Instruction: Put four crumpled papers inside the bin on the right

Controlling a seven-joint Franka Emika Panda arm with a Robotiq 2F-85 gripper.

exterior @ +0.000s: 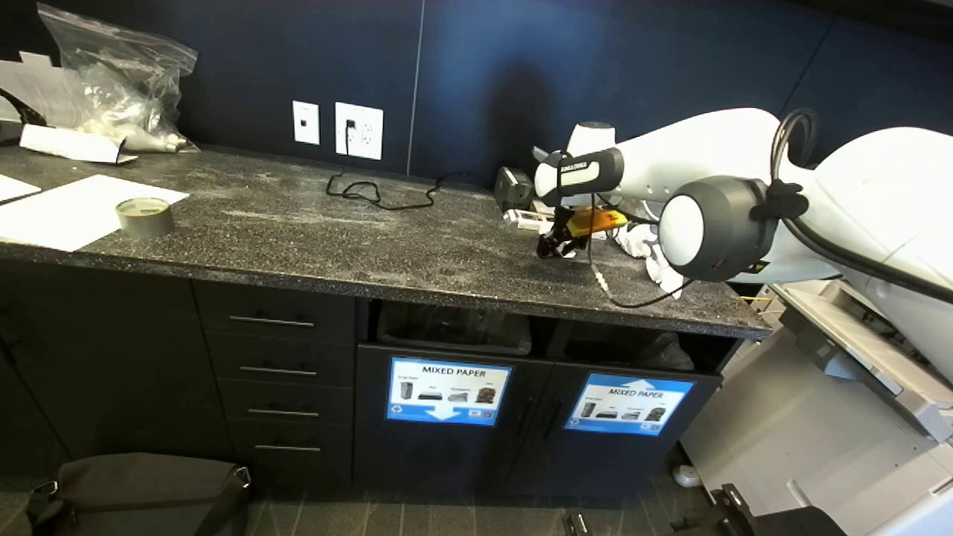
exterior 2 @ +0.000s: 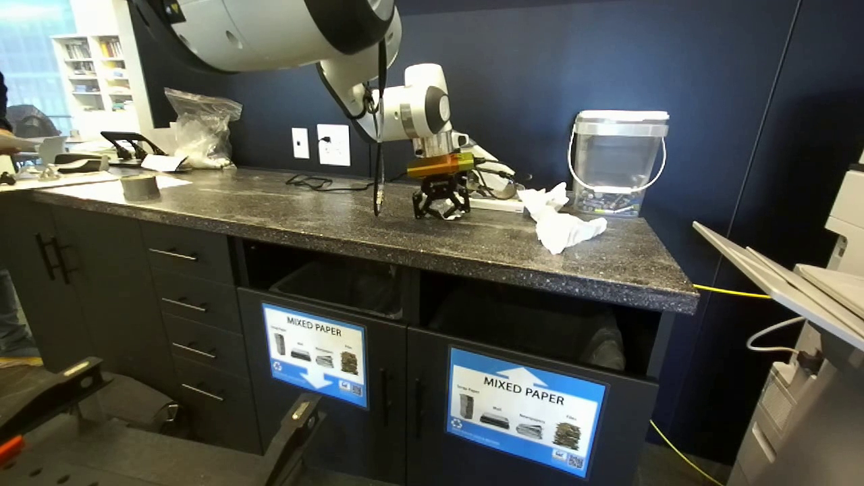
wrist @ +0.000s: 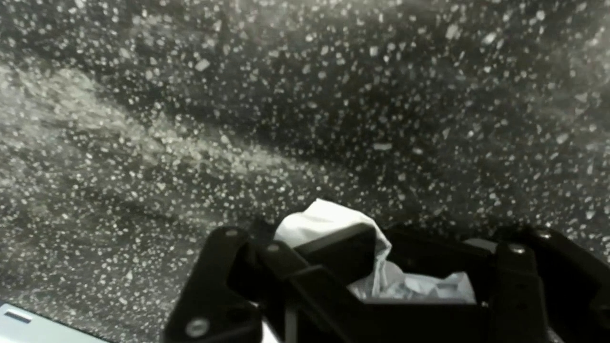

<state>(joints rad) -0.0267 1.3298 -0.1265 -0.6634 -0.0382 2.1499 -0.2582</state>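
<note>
Jaws clamped on a crumpled paper (wrist: pixel 388 281) down at the worktop (exterior: pixel 372 246), probably squeezing slack out before lifting

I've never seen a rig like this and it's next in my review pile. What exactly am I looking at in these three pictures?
The machine is a Franka Panda arm, steered remotely by a person, ending in a two-fingered hand. Two pictures are taken from outside the robot. The third is from its wrist, close above the speckled countertop, with the hand reaching in from the bottom edge.

In both exterior views, flat white sheets, a tape roll and a clear zip bag sit toward the left. In an exterior view, a translucent bucket stands near the right end, by some crumpled papers too bunched to count. Below, the right bin, labelled MIXED PAPER, is where they should go.

The hand is closed on one crumpled paper.
</note>
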